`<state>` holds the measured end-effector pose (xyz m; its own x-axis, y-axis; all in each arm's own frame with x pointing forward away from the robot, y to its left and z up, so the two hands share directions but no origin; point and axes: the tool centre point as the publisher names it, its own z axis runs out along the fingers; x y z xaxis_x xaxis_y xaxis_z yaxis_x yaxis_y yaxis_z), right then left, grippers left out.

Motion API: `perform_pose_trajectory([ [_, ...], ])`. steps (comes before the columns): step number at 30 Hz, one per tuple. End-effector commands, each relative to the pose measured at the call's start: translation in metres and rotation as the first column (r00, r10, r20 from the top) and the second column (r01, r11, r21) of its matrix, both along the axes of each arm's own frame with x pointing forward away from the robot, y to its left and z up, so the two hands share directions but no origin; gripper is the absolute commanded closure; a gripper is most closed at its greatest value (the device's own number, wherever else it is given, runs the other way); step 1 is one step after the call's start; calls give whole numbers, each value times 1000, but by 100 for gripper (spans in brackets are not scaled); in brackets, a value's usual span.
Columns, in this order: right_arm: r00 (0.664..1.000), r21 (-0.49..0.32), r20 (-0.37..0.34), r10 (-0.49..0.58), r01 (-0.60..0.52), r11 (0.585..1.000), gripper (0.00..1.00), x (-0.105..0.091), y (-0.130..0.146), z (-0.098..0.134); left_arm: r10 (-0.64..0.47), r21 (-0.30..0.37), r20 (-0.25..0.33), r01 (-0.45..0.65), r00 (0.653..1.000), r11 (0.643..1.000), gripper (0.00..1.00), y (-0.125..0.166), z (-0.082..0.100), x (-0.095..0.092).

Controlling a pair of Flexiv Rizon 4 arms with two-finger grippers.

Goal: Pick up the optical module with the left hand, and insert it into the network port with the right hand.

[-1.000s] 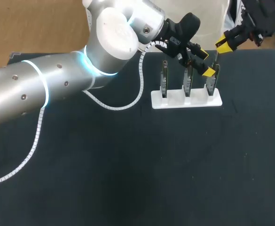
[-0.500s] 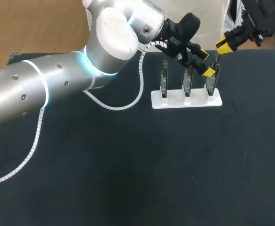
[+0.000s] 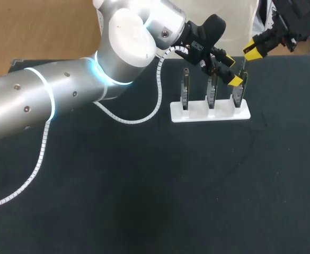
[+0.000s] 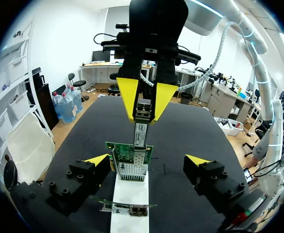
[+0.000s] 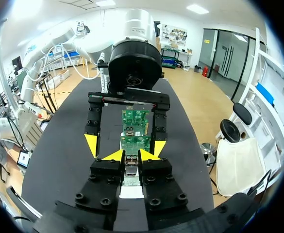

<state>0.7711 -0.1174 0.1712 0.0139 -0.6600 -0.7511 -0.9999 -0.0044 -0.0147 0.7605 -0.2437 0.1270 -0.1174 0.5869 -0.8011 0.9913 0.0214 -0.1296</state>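
1. My left arm (image 3: 49, 100) comes in from the left side, across the black table (image 3: 144, 190), toward the far right end.
2. A white holder (image 3: 197, 113) stands on the table with three network cards upright in its slots. The first card (image 3: 185, 87) and the middle card (image 3: 211, 91) stand free.
3. My left gripper (image 3: 229, 70) is open around the rightmost card (image 4: 129, 151), one yellow tip on each side of it. One tip is just beside the card's edge; the other stands apart from it.
4. The optical module (image 4: 141, 127) hangs upright over that card. Its lower end meets the top of the card's metal port cage (image 4: 131, 169). I cannot tell how deep it sits.
5. My right gripper (image 4: 143, 99) comes down from the far right corner. It is closed on the module's upper end, with a yellow finger on each side.
6. In the right wrist view, the module shows as a dark body pinched between my own tips, with the cards in line ahead.
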Motion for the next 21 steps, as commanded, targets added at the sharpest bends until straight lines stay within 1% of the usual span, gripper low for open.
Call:
perform_pose_trajectory([
  [1, 1000, 4, 5, 5, -5, 1000, 100, 1, 0, 2, -3, 6, -4, 3, 1000, 1000, 0, -1, 1, 2],
  [21, 1000, -3, 9, 5, -5, 1000, 100, 3, 0, -1, -3, 6, -4, 3, 1000, 1000, 0, -1, 1, 2],
])
